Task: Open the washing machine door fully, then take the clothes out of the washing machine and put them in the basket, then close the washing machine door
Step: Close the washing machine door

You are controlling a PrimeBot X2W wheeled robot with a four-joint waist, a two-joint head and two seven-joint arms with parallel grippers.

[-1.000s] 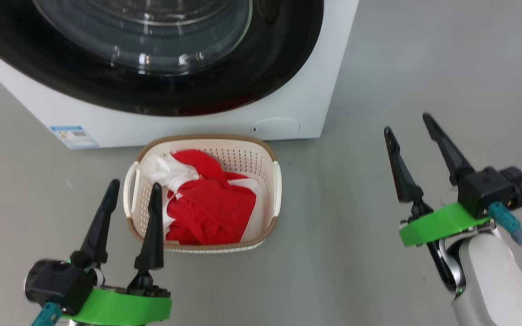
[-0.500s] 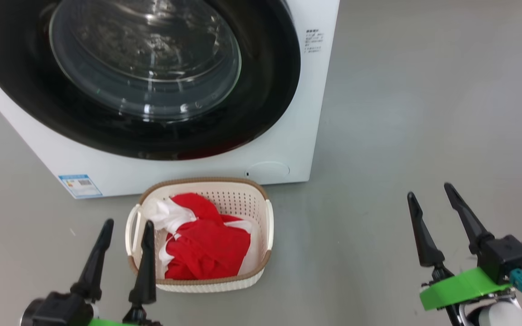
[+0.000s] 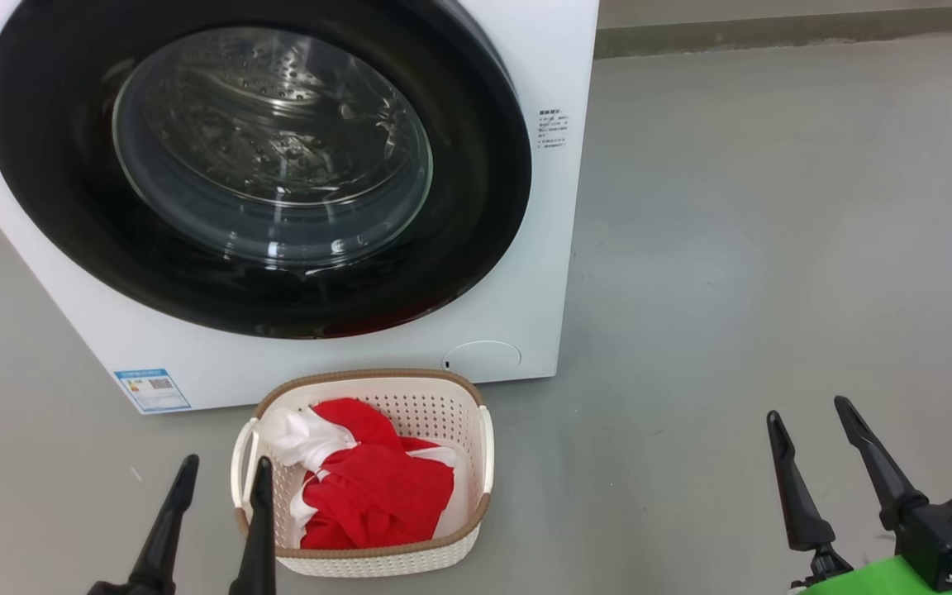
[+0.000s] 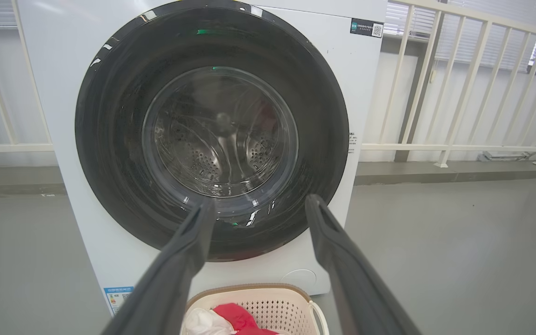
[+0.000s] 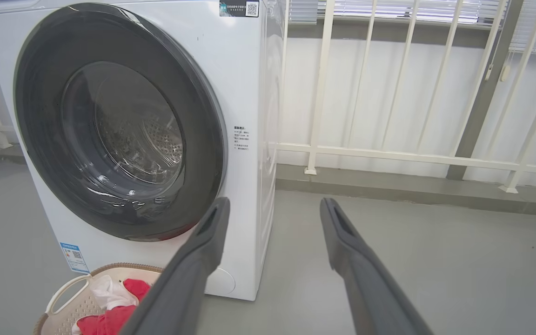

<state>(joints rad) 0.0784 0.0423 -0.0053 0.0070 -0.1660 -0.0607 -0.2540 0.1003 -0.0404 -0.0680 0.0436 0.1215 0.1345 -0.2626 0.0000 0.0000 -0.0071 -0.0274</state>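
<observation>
The white washing machine [image 3: 525,273] stands ahead with its round black door [image 3: 63,190] shut flat against the front; through the glass window [image 3: 278,157] the steel drum shows. On the floor before it sits the cream basket [image 3: 480,450] holding the red and white clothes [image 3: 377,492]. My left gripper [image 3: 224,471] is open and empty at the basket's left side, low in the head view. My right gripper [image 3: 811,409] is open and empty well to the right over bare floor. The door [image 4: 110,153] and basket [image 4: 291,304] also show in the left wrist view.
Grey floor [image 3: 773,207] spreads to the right of the machine. A white railing [image 5: 412,156] runs along the wall behind, above a low kerb [image 5: 389,190]. A blue label [image 3: 152,388] sits low on the machine's front.
The head view has tilted up, so machine and basket sit lower in the picture and more of the door shows. Both grippers have dropped toward the bottom edge, still open.
</observation>
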